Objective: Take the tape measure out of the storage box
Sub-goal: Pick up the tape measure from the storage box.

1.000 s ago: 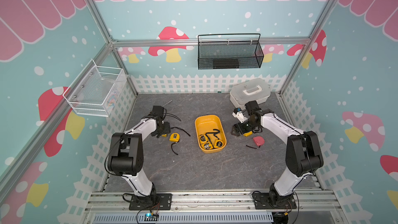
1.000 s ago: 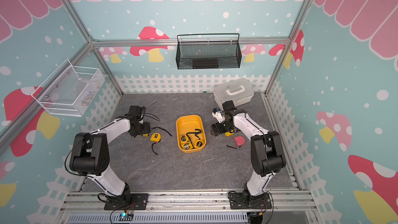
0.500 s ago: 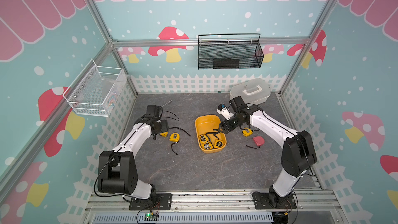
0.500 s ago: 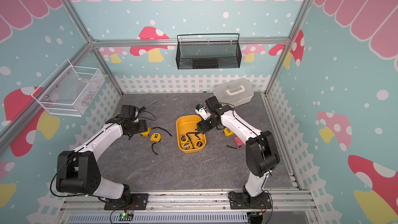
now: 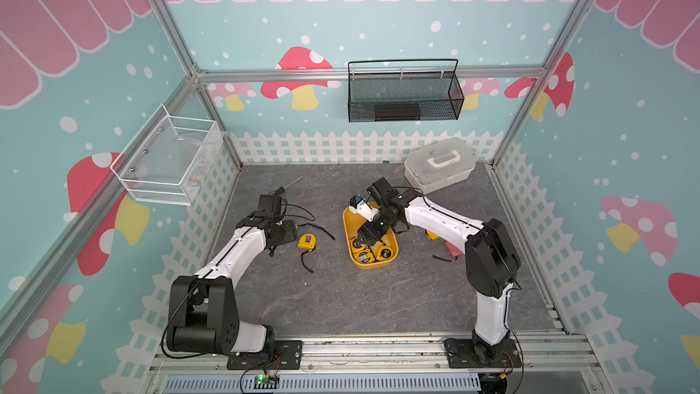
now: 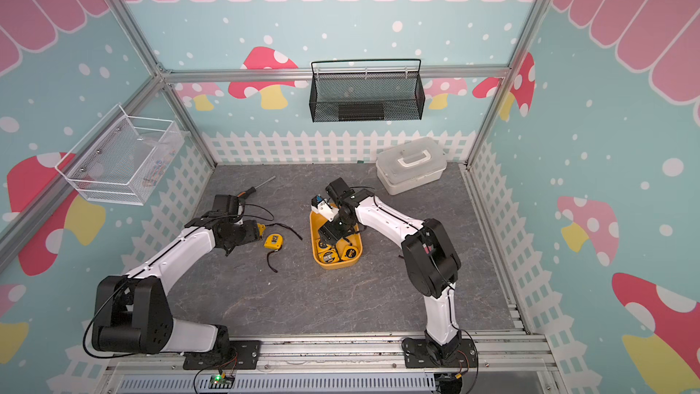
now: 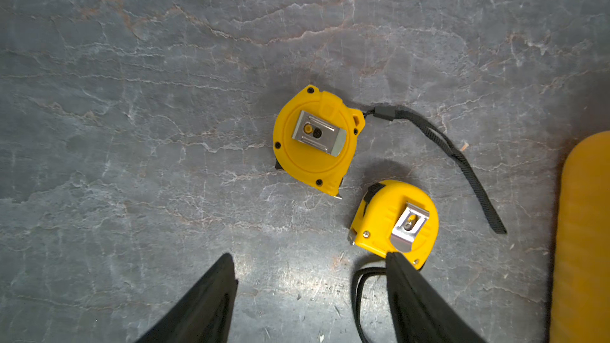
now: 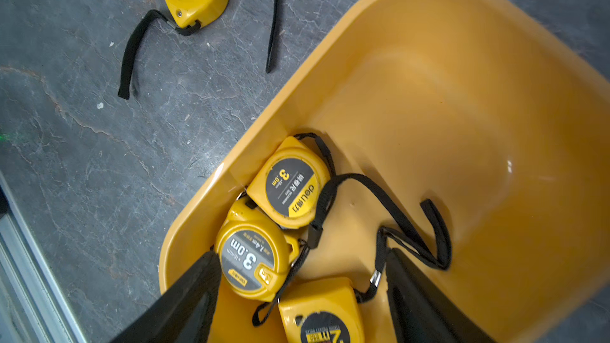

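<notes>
right pincer (image 8: pixel 302 254) hangs open over the lower end of the storage box (image 5: pixel 374 264), mid-frame in a top view; the tape measure (image 8: pixel 251 263) sits between its jaws, just beside one. left pincer (image 7: pixel 309 255), also open, is farther away.

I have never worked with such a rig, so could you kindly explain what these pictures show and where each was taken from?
Two white robot arms, the left arm and right arm, stand at a grey table. Both top views look down from overhead; each wrist view looks past one gripper's black fingers. The right gripper hangs open over the yellow storage box and its three tape measures. The left gripper, open, hovers by two more tape measures on the table. Neither holds anything.
</notes>
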